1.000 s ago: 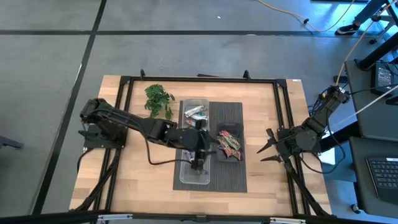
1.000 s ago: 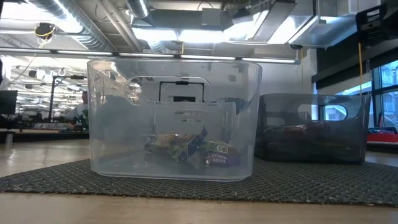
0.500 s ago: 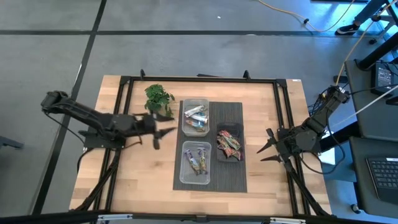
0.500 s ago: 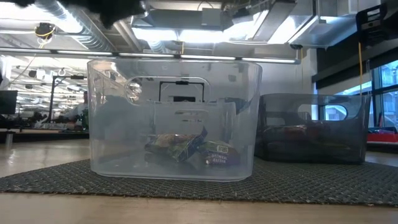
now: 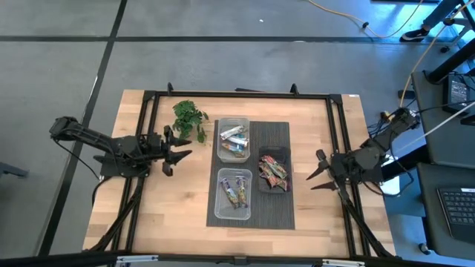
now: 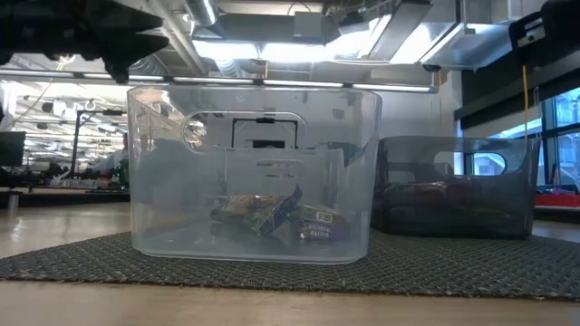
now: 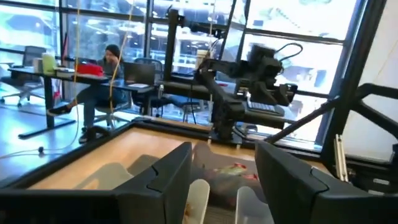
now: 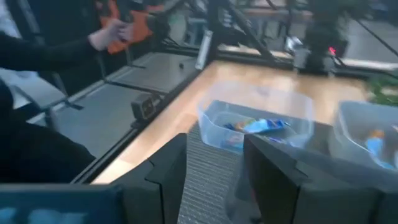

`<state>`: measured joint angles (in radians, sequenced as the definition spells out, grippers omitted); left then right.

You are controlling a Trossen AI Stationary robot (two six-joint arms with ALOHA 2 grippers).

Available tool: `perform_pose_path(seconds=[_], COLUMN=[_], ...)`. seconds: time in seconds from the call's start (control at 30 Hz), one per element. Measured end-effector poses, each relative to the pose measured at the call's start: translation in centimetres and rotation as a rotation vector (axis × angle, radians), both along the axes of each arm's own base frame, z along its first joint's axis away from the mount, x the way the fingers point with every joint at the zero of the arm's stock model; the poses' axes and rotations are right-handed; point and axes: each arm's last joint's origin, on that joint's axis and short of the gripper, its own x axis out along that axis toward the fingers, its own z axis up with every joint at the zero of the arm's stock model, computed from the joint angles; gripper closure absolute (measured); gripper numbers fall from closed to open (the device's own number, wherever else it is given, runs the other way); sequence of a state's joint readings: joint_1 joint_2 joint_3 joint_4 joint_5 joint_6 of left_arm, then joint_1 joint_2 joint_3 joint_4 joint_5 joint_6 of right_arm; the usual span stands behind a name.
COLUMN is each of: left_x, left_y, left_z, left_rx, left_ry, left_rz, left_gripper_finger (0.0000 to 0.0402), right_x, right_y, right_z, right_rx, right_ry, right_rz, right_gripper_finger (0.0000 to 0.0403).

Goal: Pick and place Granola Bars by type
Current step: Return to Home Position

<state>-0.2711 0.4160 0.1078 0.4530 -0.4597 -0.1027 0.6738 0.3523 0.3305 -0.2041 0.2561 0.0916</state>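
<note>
All the granola bars lie in three tubs on a dark mat (image 5: 274, 133). Silver and blue ones are in the far clear tub (image 5: 232, 139). Blue-purple ones (image 6: 313, 226) are in the near clear tub (image 5: 233, 189). Red-green ones are in the dark tub (image 5: 273, 170). My left gripper (image 5: 175, 152) is open and empty above the bare wood left of the tubs, beside the green sprig (image 5: 189, 119). My right gripper (image 5: 315, 172) is open and empty to the right of the dark tub. Open fingers also show in the left wrist view (image 7: 221, 168) and the right wrist view (image 8: 214, 155).
A black frame (image 5: 237, 94) runs round the tabletop. Bare wood lies left and right of the mat. In the low view the near clear tub (image 6: 254, 181) stands in front, with the dark tub (image 6: 458, 186) behind it to the right. A person's hand (image 8: 109, 34) shows beyond the table.
My left arm has drawn back from above the near clear tub toward the table's left edge, folding in as it went. Its gripper now hangs over the bare wood near the sprig. The bars in the near tub lie as before.
</note>
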Motion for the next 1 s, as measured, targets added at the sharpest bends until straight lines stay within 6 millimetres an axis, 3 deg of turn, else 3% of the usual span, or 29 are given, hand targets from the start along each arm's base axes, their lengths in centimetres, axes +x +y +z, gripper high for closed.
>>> perform_pose_path(seconds=[0.17,0.47,0.7,1.0], left_x=[-0.4,-1.1,-1.4,-1.7], left_y=[0.2,1.2,2.7,4.0], left_z=[-1.1,-1.8,-1.6,-1.7], left_rx=[-0.009,0.018,0.048,0.031], left_ry=[0.002,-0.058,-0.084,-0.086], left_rz=[0.030,0.077,0.134,0.129], left_gripper_finger=[0.0231,0.0231,0.0231,0.0231], right_x=[0.7,1.4,1.3,-0.4], right_y=[0.0,-0.8,-2.5,-4.5], right_z=[-2.5,-4.5,-4.7,-4.1], right_rx=[0.029,0.105,0.106,0.109], right_ry=[-0.039,-0.072,-0.068,-0.177], right_rz=[0.020,0.036,-0.015,-0.090], right_gripper_finger=[0.0240,0.0240,0.0240,0.0240])
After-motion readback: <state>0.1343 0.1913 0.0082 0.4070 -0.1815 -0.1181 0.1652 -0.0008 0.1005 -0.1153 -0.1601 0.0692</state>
